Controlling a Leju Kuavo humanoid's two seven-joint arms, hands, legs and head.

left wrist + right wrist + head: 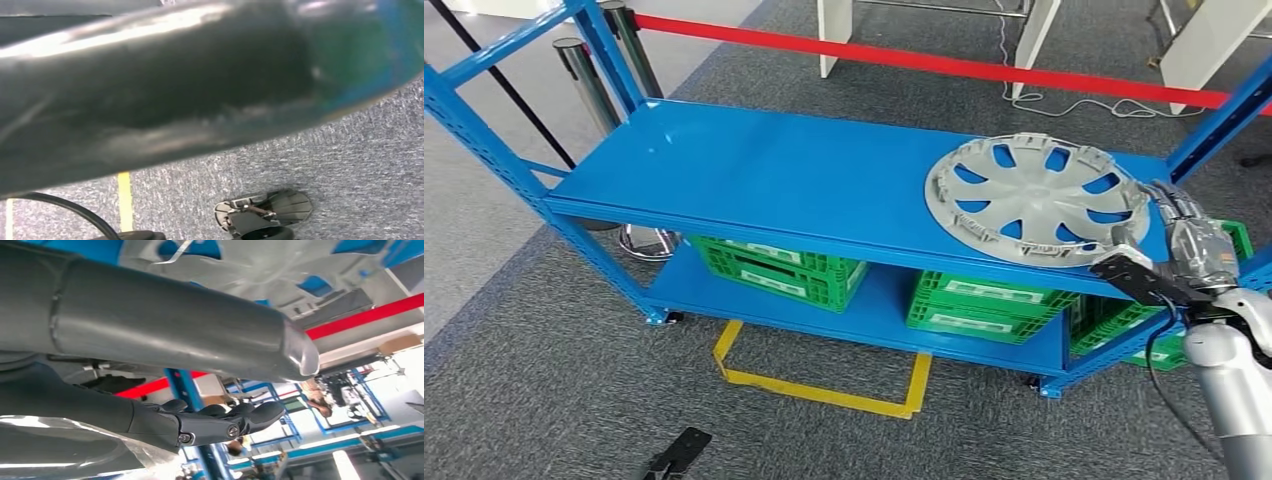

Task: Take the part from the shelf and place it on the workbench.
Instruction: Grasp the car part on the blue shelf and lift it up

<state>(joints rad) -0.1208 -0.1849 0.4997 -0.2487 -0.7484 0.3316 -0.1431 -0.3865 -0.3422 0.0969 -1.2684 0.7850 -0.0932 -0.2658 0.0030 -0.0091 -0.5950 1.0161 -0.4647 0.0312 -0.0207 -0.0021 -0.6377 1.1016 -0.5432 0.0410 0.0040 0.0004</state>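
While the head view shows my right hand point(1189, 245) at the hubcap point(1036, 198) on the blue shelf point(754, 170), its fingers lie against the near right rim; I cannot tell whether they grip. In the right wrist view, thumb and fingers point(235, 421) show no rim between them, unclosed. I judge this the grasp step; next, clench, then lift clear.

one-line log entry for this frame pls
stage: grasp | part: hubcap on top shelf | right robot hand at hubcap rim, grip unclear | workbench: unseen
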